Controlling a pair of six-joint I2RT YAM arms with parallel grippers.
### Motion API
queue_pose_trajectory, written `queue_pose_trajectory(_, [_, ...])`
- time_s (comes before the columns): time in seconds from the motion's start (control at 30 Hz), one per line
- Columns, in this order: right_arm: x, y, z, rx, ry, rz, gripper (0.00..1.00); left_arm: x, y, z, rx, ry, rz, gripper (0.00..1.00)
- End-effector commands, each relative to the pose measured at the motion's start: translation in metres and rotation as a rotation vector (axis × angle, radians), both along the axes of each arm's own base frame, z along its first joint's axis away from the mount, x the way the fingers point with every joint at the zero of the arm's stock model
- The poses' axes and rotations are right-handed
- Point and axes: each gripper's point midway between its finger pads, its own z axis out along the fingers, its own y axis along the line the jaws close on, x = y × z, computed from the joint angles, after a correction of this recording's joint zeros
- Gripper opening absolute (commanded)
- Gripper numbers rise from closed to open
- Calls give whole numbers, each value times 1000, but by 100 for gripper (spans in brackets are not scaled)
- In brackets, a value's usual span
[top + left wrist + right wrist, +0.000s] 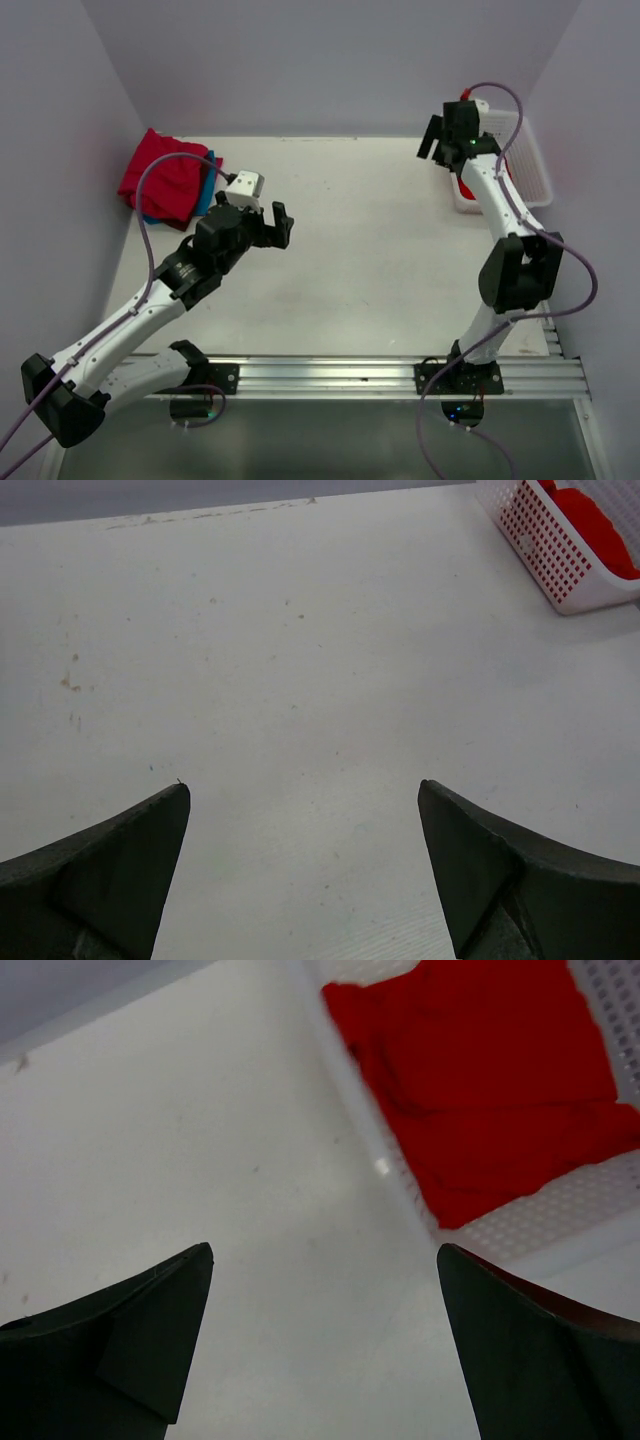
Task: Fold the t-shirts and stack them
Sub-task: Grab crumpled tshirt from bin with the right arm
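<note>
1. Pale counter (350, 250) between lilac walls (330, 60): found it lightly specked, with a metal rail (400, 375) along its 6 o'clock edge under both arm bases.
2. Found the crimson-pink t-shirt (165, 180) at 10 o'clock, against the far left corner, bunched in a rough fold.
3. Saw the teal-blue t-shirt (207, 190) beneath it, only a strip showing along the 3 o'clock side of the pile.
4. Found the white mesh basket (530, 160) at 2 o'clock, close to the right wall.
5. Saw the bright red t-shirt (463, 187) lying crumpled inside that basket, filling most of its floor in the right wrist view (480, 1090).
6. Placed the left fingers (283, 222) left of centre, toward 9 o'clock, near the pile but apart from it.
7. Read them as released in the left wrist view (100, 880): spread wide, nothing between them, bare counter below.
8. Caught the basket (540, 550) and its red cloth (595, 525) at 1 o'clock of that same view, well apart from the fingers.
9. Placed the right fingers (432, 135) at 1 o'clock, raised just beside the basket's left wall.
10. Read them likewise as released (130, 1360): spread wide, gripping nothing, with the basket wall (360, 1120) running up between them toward 12 o'clock.
</note>
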Motion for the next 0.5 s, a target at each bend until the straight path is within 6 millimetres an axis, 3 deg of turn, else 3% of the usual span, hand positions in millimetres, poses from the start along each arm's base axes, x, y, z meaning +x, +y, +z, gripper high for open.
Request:
queue_pose_trajectory(0.0, [40, -65, 2, -12, 16, -190, 99, 3, 19, 24, -14, -51, 64, 100])
queue_pose_trajectory(0.03, [47, -75, -36, -38, 130, -215, 99, 3, 22, 24, -14, -53, 75, 100])
queue_pose_trajectory(0.07, [66, -84, -19, -32, 89, -235, 99, 1, 26, 23, -10, -52, 82, 100])
queue_pose_trajectory(0.13, [70, -115, -32, -9, 144, -302, 99, 1, 33, 19, -1, -39, 104, 100])
queue_pose_trajectory(0.2, [89, -126, -43, 46, 127, -303, 99, -2, 39, 17, -2, -31, 119, 100])
queue_pose_trajectory(0.27, [102, -120, -57, 96, 129, -266, 99, -6, 41, 17, -7, -32, 117, 100])
queue_pose_trajectory(0.37, [108, -131, -66, 83, 141, -289, 99, -9, 46, 16, -8, -28, 130, 100])
queue_pose_trajectory(0.47, [100, -160, -98, 89, 191, -383, 99, -15, 49, 17, -21, -25, 134, 100])
